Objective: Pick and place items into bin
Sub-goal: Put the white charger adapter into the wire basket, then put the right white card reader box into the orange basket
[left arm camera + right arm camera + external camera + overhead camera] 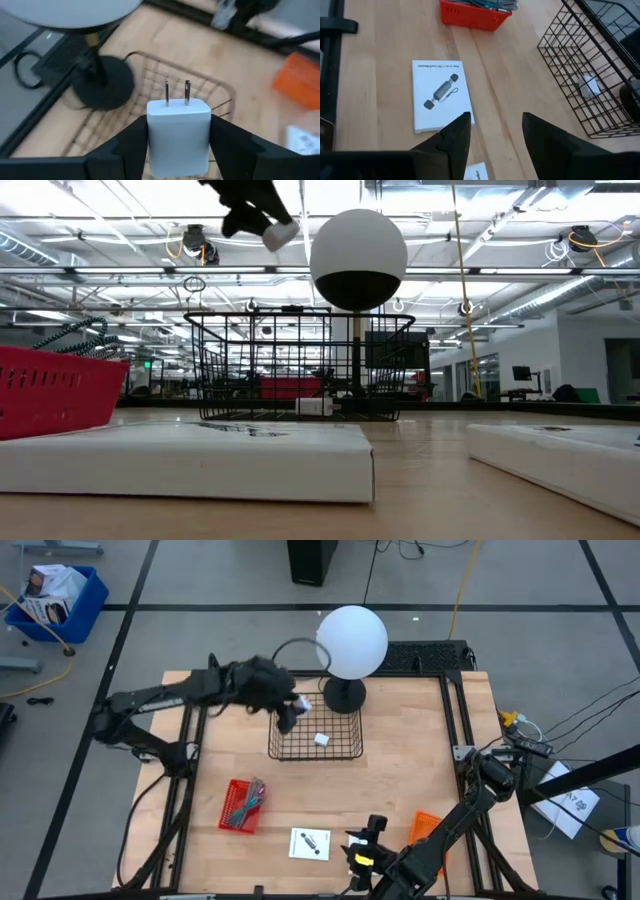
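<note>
So the left gripper [287, 712] is up over the left rim of the black wire basket [316, 743], just above centre in the overhead frame, and it's clamped on a white plug-in charger block [178, 131], with the two metal prongs sticking out past the fingers [132, 142] in the wrist shot. From table level you can see that block [281, 235] hanging near the top of the frame, well above the basket [300, 365]. A second white block [322, 740] sits inside the basket, on the floor near the middle. The white globe lamp [351, 642] stands right behind the basket, its dark base touching the back edge. Down in the lower part of the overhead frame: a red tray [240, 806] with teal and grey bits in it at lower left, a white card box with a black drawing [310, 843] near bottom centre, and an orange tray [426, 828] to the right. The right gripper [364, 858] hovers at the bottom edge just beside that white box, jaws apart and holding nothing.
</note>
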Controlling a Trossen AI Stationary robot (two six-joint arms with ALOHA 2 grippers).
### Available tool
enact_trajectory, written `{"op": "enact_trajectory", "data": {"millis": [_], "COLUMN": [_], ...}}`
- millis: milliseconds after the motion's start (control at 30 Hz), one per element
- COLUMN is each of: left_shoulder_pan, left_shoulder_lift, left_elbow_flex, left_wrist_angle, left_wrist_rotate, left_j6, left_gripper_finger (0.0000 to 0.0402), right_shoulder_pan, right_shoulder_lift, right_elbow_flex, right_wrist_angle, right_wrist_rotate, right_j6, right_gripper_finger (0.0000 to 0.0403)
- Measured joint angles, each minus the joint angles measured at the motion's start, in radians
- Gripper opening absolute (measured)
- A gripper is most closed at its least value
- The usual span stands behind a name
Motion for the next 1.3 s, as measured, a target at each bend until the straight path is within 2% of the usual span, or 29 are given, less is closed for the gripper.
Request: {"op": "enact_trajectory", "data": {"millis": [67, 267, 400, 600, 733, 900, 1133, 1300], "left_shoulder_pan": [0.029, 0.054, 0.053, 0.052, 0.051, 0.051, 0.024, 0.004], "left_shoulder_lift": [0.055, 0.246, 0.33, 0.454, 0.528, 0.58, 0.616, 0.636], "left_elbow_flex": [0.065, 0.193, 0.207, 0.207, 0.207, 0.207, 0.205, 0.203], "left_wrist_angle": [-0.089, -0.161, -0.167, -0.225, -0.234, -0.236, -0.23, -0.221], "left_wrist_rotate": [0.002, 0.038, 0.071, 0.082, 0.083, 0.084, 0.082, 0.078], "left_j6": [0.028, 0.049, 0.063, 0.141, 0.156, 0.155, 0.182, 0.202], "left_gripper_finger": [0.0205, 0.0179, 0.018, 0.0207, 0.0191, 0.0181, 0.0214, 0.0189], "right_shoulder_pan": [-0.002, -0.002, 0.001, 0.007, 0.007, 0.007, 0.007, 0.007], "right_shoulder_lift": [0.0, -0.003, -0.003, -0.003, -0.003, -0.003, -0.003, -0.003], "right_elbow_flex": [-0.003, -0.003, -0.004, -0.004, -0.004, -0.004, -0.004, -0.004], "right_wrist_angle": [-0.002, -0.002, -0.002, -0.001, -0.001, -0.001, 0.006, 0.01], "right_wrist_rotate": [0.0, -0.002, -0.002, -0.002, -0.002, -0.002, -0.002, -0.002], "right_j6": [0.005, 0.008, 0.008, 0.009, 0.009, 0.009, 0.009, 0.009], "right_gripper_finger": [0.0169, 0.0169, 0.0169, 0.0169, 0.0169, 0.0169, 0.0169, 0.0169]}}
